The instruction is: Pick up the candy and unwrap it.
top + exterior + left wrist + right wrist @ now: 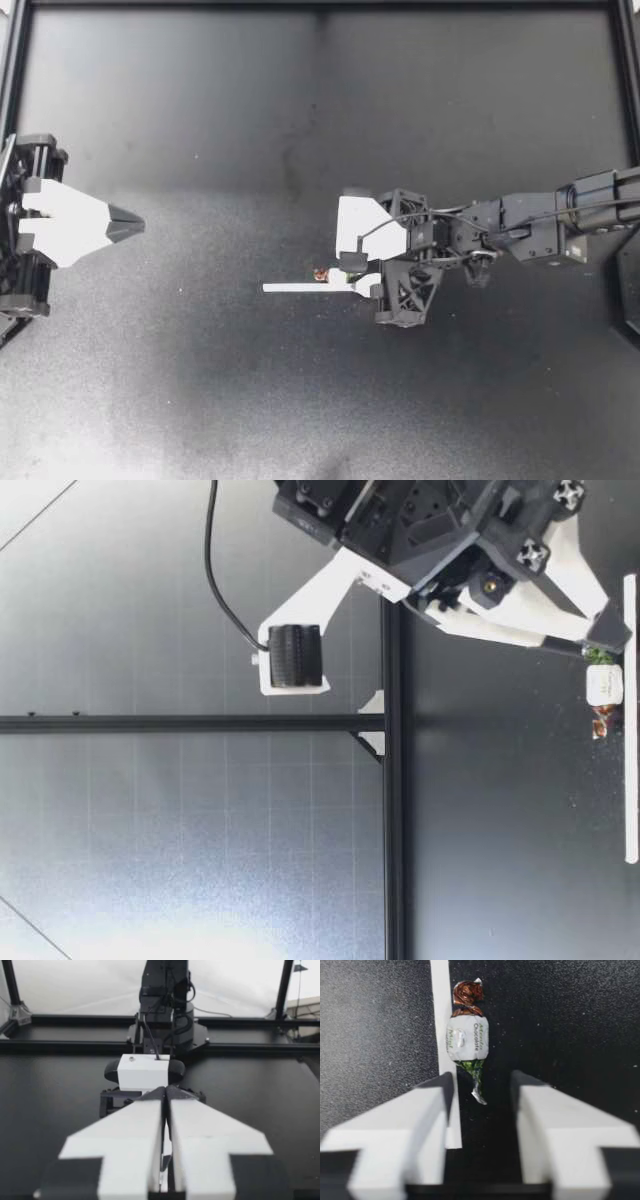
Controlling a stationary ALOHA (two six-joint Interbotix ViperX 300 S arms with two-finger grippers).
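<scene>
White plastic fingers of my right gripper (352, 272), set partly apart, holding nothing, low over the black tabletop (200, 380). Between them only the green twisted tail of the candy (467, 1040); just ahead, its white body, lying flat and touching a white strip (440, 1010), brown twist pointing away. Probably lined up so to close across the green tail. Not yet grasped. Far across, my left gripper (138, 222), fingers pressed together, empty, likely waiting to pull one twist.
</scene>
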